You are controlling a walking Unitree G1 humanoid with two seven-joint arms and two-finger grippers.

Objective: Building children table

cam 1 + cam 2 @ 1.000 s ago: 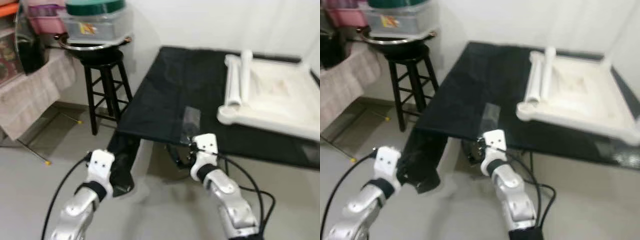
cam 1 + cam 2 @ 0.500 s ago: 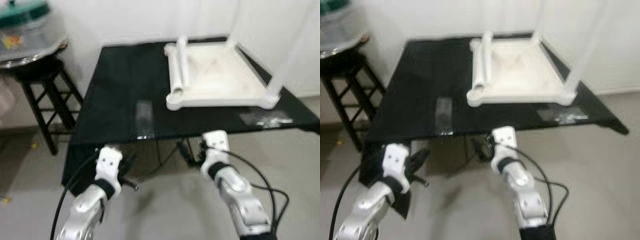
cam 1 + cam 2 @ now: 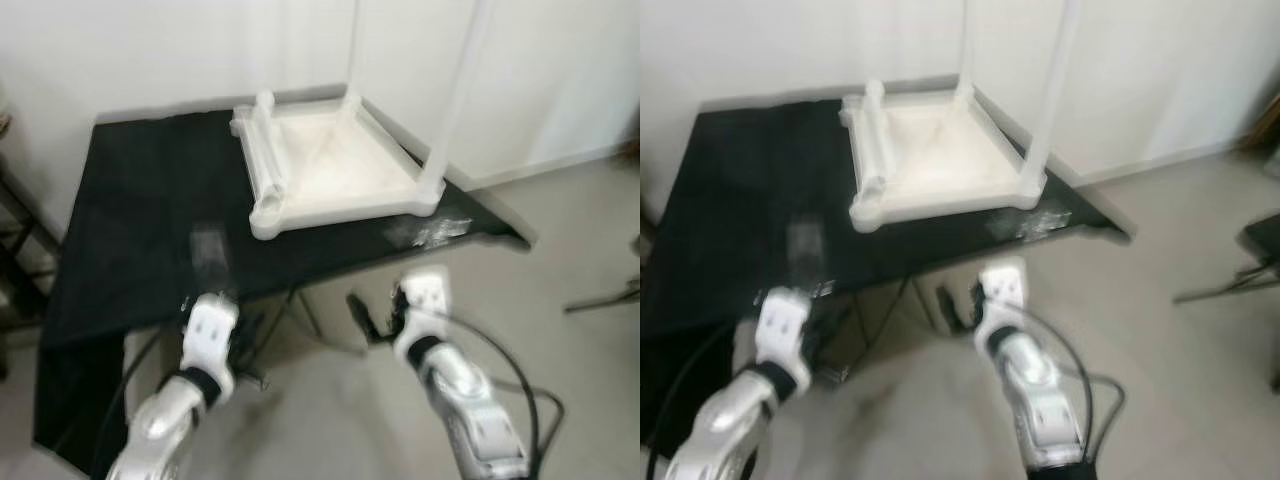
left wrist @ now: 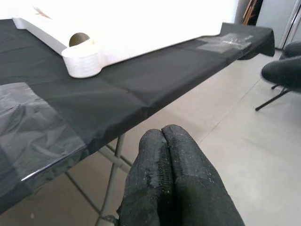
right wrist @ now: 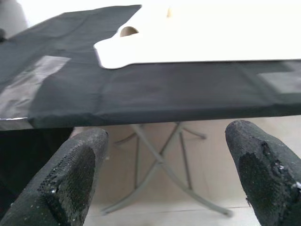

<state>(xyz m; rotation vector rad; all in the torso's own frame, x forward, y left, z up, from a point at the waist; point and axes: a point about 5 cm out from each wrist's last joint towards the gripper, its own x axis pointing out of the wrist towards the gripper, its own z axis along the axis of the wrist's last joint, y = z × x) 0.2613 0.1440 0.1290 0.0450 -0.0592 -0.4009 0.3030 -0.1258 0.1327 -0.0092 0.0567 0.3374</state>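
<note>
Tabletop [image 3: 335,170], white, upside down on black table [image 3: 130,230] w/ legs up: prob. light, stiff, slick; grip a leg [image 3: 452,100]. Left end effector [image 4: 167,155] closed, empty; right end effector [image 5: 164,169] wide.

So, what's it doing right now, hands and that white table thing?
Left gripper shut, right gripper open, both empty, in front of black table's edge. White children's table upside down on top, untouched.

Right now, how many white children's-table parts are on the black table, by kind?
Upturned tabletop: 1
Upright legs: 2
Legs lying flat: 2
Total: 5
</note>
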